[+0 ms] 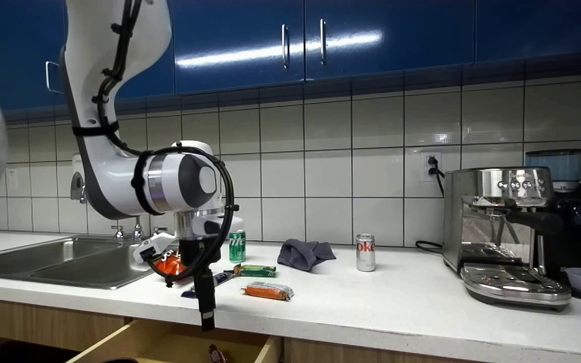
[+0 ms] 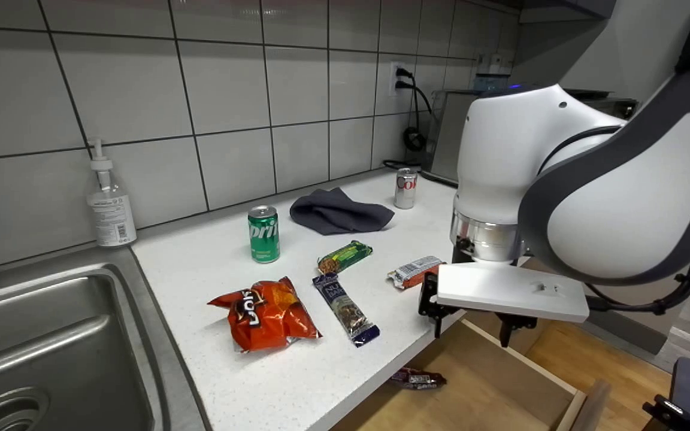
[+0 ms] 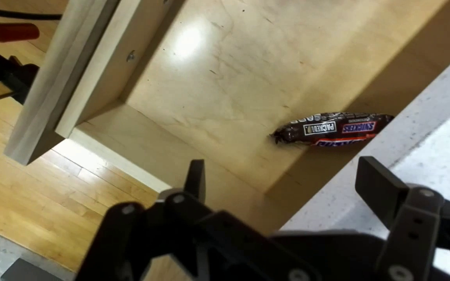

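Note:
My gripper (image 3: pixel 281 171) is open with nothing between its fingers. It hangs at the counter's front edge, above the open wooden drawer (image 3: pixel 217 86). In the exterior views the gripper (image 1: pixel 208 322) (image 2: pixel 471 336) points down. A brown Snickers bar (image 3: pixel 330 128) lies in the drawer, partly hidden by the counter edge in the wrist view. The bar also shows in both exterior views (image 1: pixel 217 354) (image 2: pixel 418 379). On the counter near the gripper lie an orange-and-white wrapped bar (image 2: pixel 415 272), a dark blue bar (image 2: pixel 346 308), a green packet (image 2: pixel 345 257) and a red chip bag (image 2: pixel 273 315).
A green Sprite can (image 2: pixel 264 234), a dark grey cloth (image 2: pixel 339 212) and a silver Coke can (image 2: pixel 405 188) stand or lie farther back. A steel sink (image 2: pixel 111 287) is at one end of the counter. A coffee machine (image 1: pixel 502 237) stands at the other end.

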Robot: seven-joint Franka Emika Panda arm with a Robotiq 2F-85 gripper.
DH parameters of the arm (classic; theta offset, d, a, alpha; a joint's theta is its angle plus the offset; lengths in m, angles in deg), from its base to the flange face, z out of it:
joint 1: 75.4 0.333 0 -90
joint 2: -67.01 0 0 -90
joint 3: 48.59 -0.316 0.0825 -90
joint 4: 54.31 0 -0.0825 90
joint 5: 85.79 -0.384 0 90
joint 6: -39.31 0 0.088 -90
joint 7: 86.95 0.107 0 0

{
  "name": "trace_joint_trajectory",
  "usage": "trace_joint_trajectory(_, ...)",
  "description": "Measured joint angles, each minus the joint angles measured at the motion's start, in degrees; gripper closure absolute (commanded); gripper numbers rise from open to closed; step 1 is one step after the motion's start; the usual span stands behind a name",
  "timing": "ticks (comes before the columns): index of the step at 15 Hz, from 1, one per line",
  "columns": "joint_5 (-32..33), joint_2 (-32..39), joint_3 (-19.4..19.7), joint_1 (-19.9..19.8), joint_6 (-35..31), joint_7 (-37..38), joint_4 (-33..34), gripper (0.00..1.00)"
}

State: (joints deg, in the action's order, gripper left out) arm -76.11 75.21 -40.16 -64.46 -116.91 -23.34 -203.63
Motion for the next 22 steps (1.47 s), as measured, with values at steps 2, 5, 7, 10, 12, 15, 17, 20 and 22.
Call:
trace_joint_trajectory(2,0.0,-1.6,-0.5,0.0,0.0,0.0,0.0,0.00)
trace_joint_trajectory(5,0.0,-3.4,-1.7,-0.3,0.0,-0.5,0.0,0.00)
trace_joint_trajectory(7,0.0,-4.1,-2.5,-0.8,0.0,-1.0,0.1,0.00)
trace_joint_trajectory(10,0.0,-4.3,-3.5,-1.4,0.0,-1.6,0.8,0.00)
trace_joint_trajectory(12,0.0,-4.3,-3.5,-1.7,0.1,-1.6,1.6,0.00)
trace_joint_trajectory(15,-0.1,-4.0,-3.5,-3.2,0.2,-1.3,3.5,0.00)
trace_joint_trajectory(17,-0.2,-3.6,-3.4,-4.3,0.2,-1.0,5.0,0.00)
trace_joint_trajectory(20,-1.3,-2.2,-3.3,-5.6,0.4,-0.6,7.5,0.00)
trace_joint_trajectory(22,-2.7,-0.8,-3.2,-6.0,0.5,-0.6,9.2,0.00)
